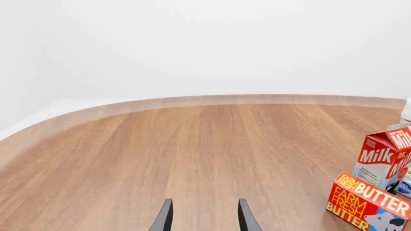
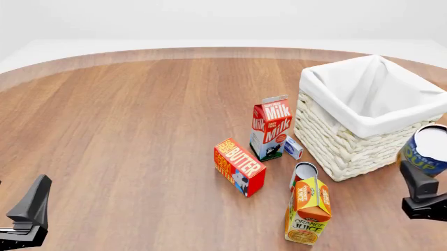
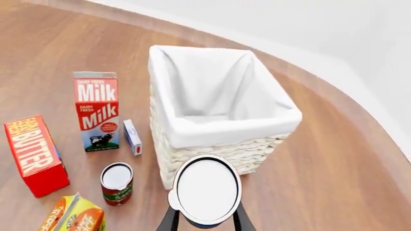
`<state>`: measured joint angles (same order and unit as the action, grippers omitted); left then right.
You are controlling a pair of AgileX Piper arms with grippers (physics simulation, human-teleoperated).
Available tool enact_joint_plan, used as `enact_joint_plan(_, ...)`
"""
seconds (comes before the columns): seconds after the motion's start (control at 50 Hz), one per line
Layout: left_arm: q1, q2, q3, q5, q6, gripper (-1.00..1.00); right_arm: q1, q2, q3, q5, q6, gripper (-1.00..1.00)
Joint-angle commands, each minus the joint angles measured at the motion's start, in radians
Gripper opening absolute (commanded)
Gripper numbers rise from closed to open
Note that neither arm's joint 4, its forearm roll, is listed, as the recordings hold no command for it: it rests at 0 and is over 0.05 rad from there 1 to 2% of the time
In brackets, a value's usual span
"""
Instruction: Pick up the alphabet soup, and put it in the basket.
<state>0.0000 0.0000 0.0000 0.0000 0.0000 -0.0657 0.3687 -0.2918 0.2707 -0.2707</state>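
Right pincer (image 3: 204,222) clamps alphabet soup (image 3: 207,190) | basket (image 3: 192,132) just ahead | red can (image 3: 117,183), juice carton (image 3: 72,215) beside | left pincer (image 1: 204,216) parted, holding nothing

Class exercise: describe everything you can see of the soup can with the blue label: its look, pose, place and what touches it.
The soup can is a small cylinder with a blue and orange-yellow label, a flat white top and a dark rim. It stands upright, lifted off the table, held between the fingers of the right gripper, which close on its sides. It hangs beside the white wicker basket, near its closest corner, not yet over the opening. Its label text is too cut off to read.
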Motion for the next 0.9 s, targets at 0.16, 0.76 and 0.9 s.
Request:
enact_joint_plan(0.16,0.0,0.0,0.0,0.0,0.0,1.0,0.01,-0.006,-0.114,0.065,-0.038,-1.0)
enact_joint_plan(0.76,0.0,0.0,0.0,0.0,0.0,1.0,-0.004,0.094,-0.234,0.052,-0.001,-1.0)
enact_joint_plan(0.9,0.0,0.0,0.0,0.0,0.0,1.0,-0.008,0.115,-0.284,0.053,0.034,-1.0)
